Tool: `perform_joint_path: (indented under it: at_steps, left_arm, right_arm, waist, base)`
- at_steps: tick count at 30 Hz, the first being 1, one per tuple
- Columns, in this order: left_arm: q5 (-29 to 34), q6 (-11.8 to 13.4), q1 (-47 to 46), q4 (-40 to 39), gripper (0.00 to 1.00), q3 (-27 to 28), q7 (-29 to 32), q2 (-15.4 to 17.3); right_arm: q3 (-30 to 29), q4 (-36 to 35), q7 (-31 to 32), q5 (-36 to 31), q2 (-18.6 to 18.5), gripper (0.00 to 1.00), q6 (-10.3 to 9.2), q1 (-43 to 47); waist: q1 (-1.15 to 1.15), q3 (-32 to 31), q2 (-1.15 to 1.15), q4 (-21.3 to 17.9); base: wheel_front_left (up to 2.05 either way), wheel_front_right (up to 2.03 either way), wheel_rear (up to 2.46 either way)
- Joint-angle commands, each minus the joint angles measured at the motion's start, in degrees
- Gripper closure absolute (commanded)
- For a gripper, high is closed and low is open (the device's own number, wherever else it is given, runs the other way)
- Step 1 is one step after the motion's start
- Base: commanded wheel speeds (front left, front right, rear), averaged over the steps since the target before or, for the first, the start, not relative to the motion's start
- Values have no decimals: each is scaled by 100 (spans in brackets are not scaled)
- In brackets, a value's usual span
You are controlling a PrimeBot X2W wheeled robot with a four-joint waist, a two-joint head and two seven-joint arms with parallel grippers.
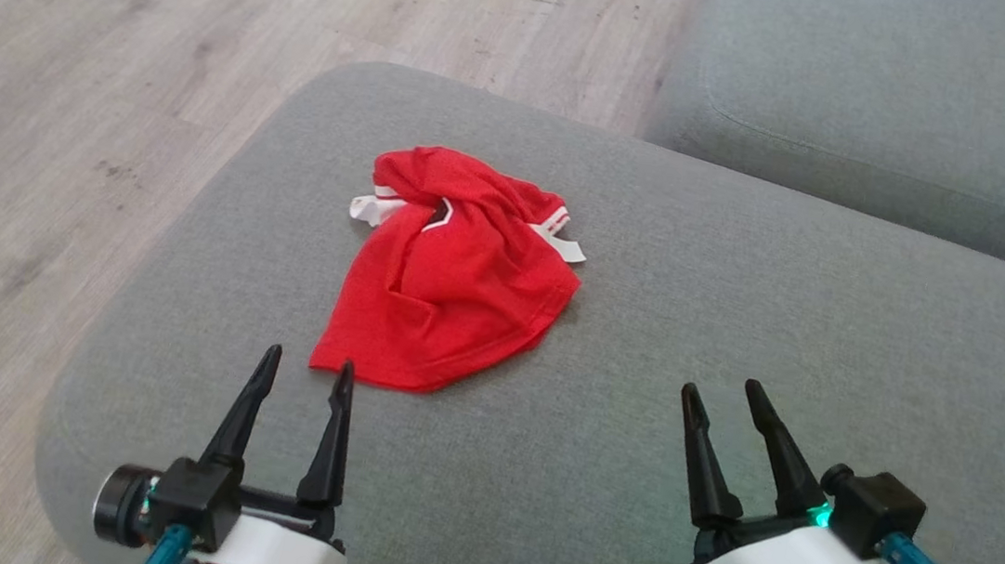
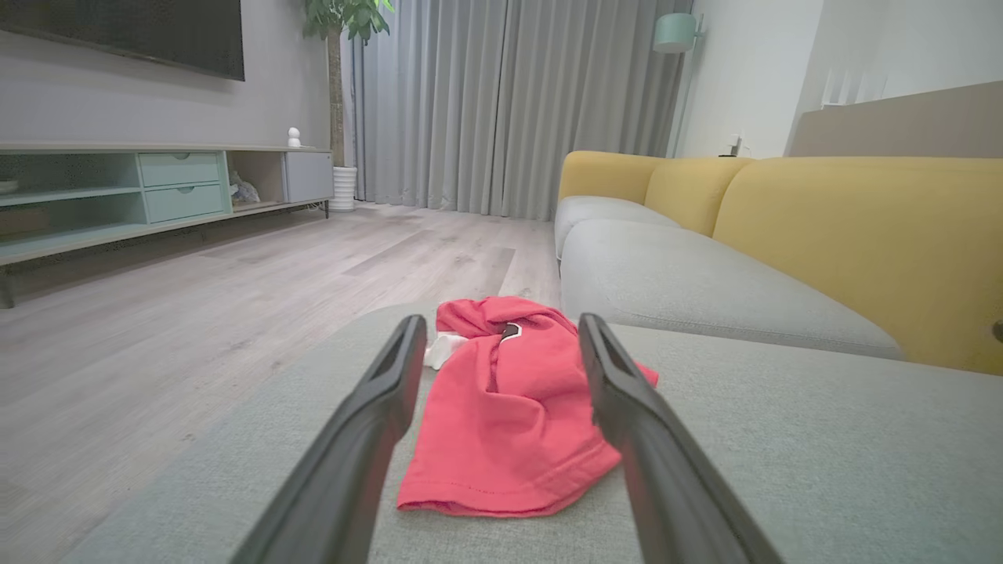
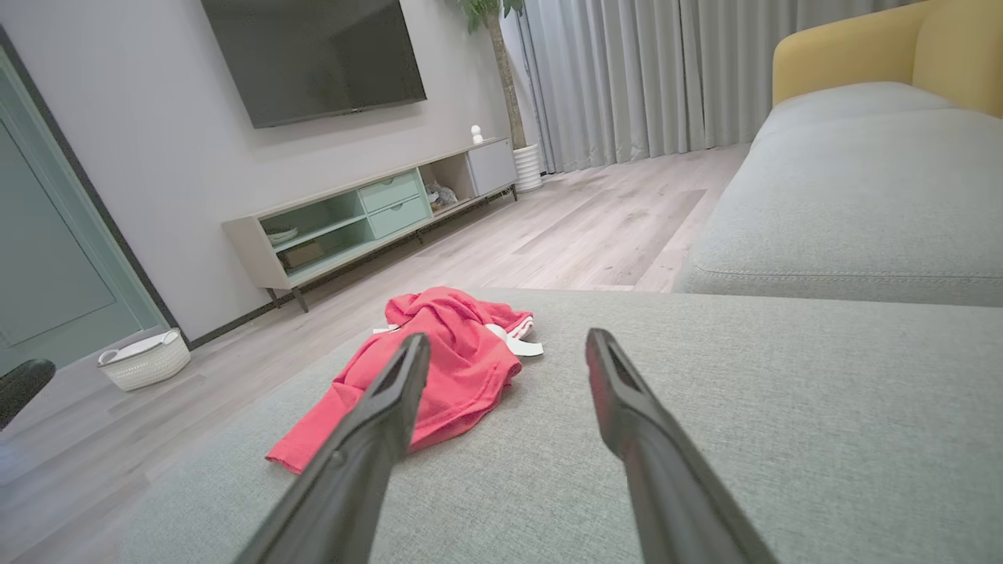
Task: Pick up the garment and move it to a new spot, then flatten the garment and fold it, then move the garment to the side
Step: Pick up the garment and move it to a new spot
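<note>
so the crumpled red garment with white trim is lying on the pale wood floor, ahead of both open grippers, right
Not quite. The crumpled red garment with white trim lies on the grey fabric sofa cushion, not on the pale wood floor. The head view shows it there, ahead of the open left gripper and the open right gripper.

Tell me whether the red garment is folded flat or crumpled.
Crumpled: the red garment lies bunched on the grey cushion, its white-trimmed top wadded up.
</note>
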Motion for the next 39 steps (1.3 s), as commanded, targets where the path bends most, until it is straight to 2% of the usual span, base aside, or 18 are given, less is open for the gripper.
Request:
perform_joint_path:
  at_steps: [1,11,14,17,24,32,36,37,38,39]
  left_arm:
    - [53,-30,-190,-157,0,215,-29,4]
    - [232,-175,-522,-17,0,150,-29,19]
    - [390,-387,-1034,511,0,-209,-16,68]
    - [486,-525,-1604,1068,0,-683,340,110]
    - [294,-586,-2940,2301,0,-1546,1071,206]
    - [274,-550,-3756,3449,0,-1601,1329,375]
    - [205,-509,-3920,4031,0,-1592,1559,341]
    - [156,-523,-3930,4138,4,-1608,1606,315]
    - [94,-537,-3940,4222,34,-1617,1618,291]
    - [50,-548,-3956,4279,70,-1636,1591,273]
  right_arm:
    - [152,-164,-62,40,-13,0,-5,-90]
    - [206,-216,-62,13,-13,0,-5,-287]
    - [76,-279,-62,-114,-13,0,-5,-424]
    - [-29,-365,-62,-190,-13,0,-5,-565]
    - [-157,-555,-62,-285,-13,0,-5,-856]
    - [-169,-633,-62,-288,-13,0,-5,-970]
    - [-209,-656,-62,-273,-13,0,-5,-993]
    - [-218,-656,-62,-270,-13,0,-5,-994]
    - [-228,-653,-62,-268,-13,0,-5,-997]
    - [-239,-648,-62,-266,-13,0,-5,-1001]
  waist:
    - [1,3,0,40]
    - [1,420,0,-216]
    - [1,736,0,-443]
    - [1,1011,0,-638]
    - [1,1574,0,-1058]
    - [1,1891,0,-1323]
    - [1,1930,0,-1374]
    - [1,1924,0,-1379]
    - [1,1914,0,-1382]
    - [1,1895,0,-1381]
  base:
    - [0,0,0]
    - [0,0,0]
    - [0,0,0]
    - [0,0,0]
    - [0,0,0]
    - [0,0,0]
    - [0,0,0]
    - [0,0,0]
    - [0,0,0]
    - [0,0,0]
